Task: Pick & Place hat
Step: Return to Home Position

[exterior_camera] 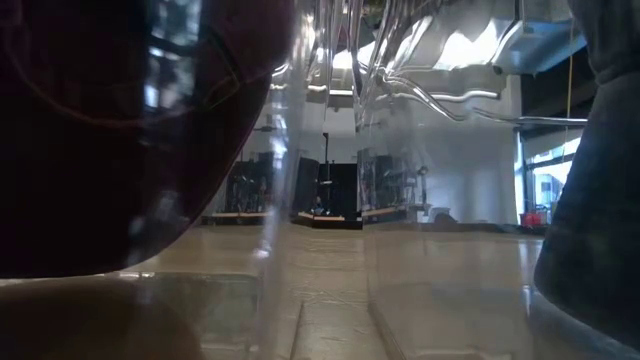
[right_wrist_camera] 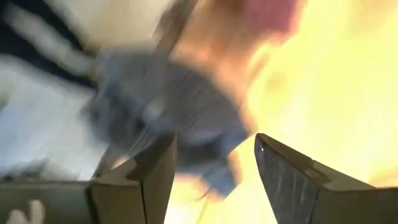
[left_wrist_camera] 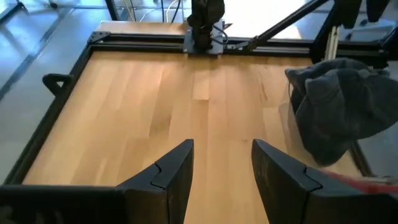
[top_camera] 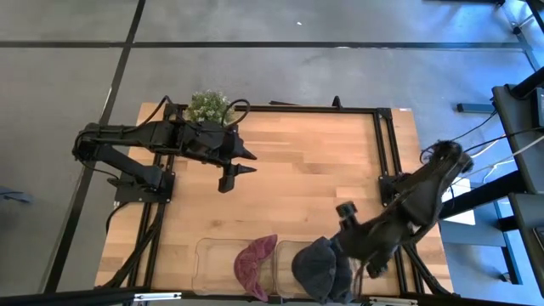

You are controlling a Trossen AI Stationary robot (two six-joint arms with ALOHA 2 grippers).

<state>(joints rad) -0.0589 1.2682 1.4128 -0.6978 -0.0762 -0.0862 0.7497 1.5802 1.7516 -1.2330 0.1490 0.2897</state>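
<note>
Caps binned: red cap [top_camera: 255,265] in left bin [top_camera: 210,255], grey cap [top_camera: 321,268] in right bin [top_camera: 287,249]. Both apart, empty: left tool [left_wrist_camera: 222,144], right tool [right_wrist_camera: 214,140]. You only home arms.

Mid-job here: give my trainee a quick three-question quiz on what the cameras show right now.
1. True or false: the left gripper and the right gripper are both shut.
2. In the high view, what colour is the cap lying left of the dark cap? A) red B) blue C) white
3. Fill in: a small ___ stands at the table edge beside the left arm.
Key: 1 false, both are open; 2 A; 3 plant.
</note>
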